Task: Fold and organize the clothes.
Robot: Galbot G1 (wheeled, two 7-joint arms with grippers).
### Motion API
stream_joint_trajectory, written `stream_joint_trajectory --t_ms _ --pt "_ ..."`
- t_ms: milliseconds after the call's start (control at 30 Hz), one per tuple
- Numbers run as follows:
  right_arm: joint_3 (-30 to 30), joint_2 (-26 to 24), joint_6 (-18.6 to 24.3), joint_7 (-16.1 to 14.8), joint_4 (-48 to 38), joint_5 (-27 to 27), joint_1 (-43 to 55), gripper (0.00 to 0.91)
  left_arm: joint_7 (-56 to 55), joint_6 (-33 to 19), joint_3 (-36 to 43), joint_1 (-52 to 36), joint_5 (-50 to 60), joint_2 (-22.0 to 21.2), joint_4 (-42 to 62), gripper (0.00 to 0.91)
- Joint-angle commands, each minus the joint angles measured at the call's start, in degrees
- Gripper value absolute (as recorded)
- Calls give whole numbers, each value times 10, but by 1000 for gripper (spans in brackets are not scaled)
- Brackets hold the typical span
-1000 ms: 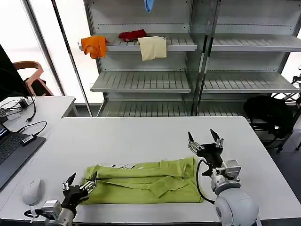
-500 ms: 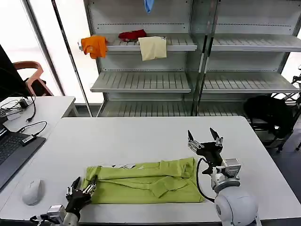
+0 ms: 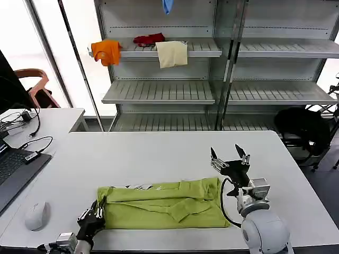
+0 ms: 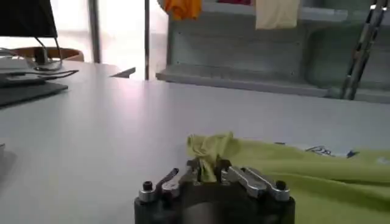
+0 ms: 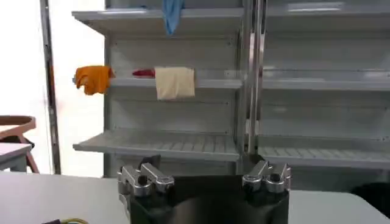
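The green T-shirt [image 3: 164,204] lies part-folded at the table's [image 3: 159,153] near edge. It looks light and floppy to me, best taken by corners. My left gripper [image 4: 209,173] pinches its left edge; my right gripper [image 3: 229,155] hovers spread by its right edge.

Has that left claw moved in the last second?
Yes. The left gripper moved down, closing onto the green shirt's left edge.

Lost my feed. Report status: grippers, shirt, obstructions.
Left gripper shut on lime-green cotton T-shirt, pinching its left end. Right gripper open, above shirt's right end. Shirt folded lengthwise on white table. Nothing obstructing.
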Motion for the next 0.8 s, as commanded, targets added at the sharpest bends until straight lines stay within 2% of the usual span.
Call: stream_joint_trajectory --t_ms 33,267,533,700,800 --pt "2 0 0 -4 -1 -3 -1 907 8 -51 -29 0 8 3 -30 0" --pt "4 0 1 -5 -4 -7 -4 907 59 -37 -131 -8 44 32 -42 0" --pt "7 0 3 -6 -10 -9 -6 907 120 -7 -270 -36 128 95 10 0" --pt "7 2 9 -8 -18 -12 -8 907 121 13 -309 -58 144 121 19 0" --pt "7 2 11 -9 -22 -12 -9 907 115 16 -312 -64 163 121 10 0"
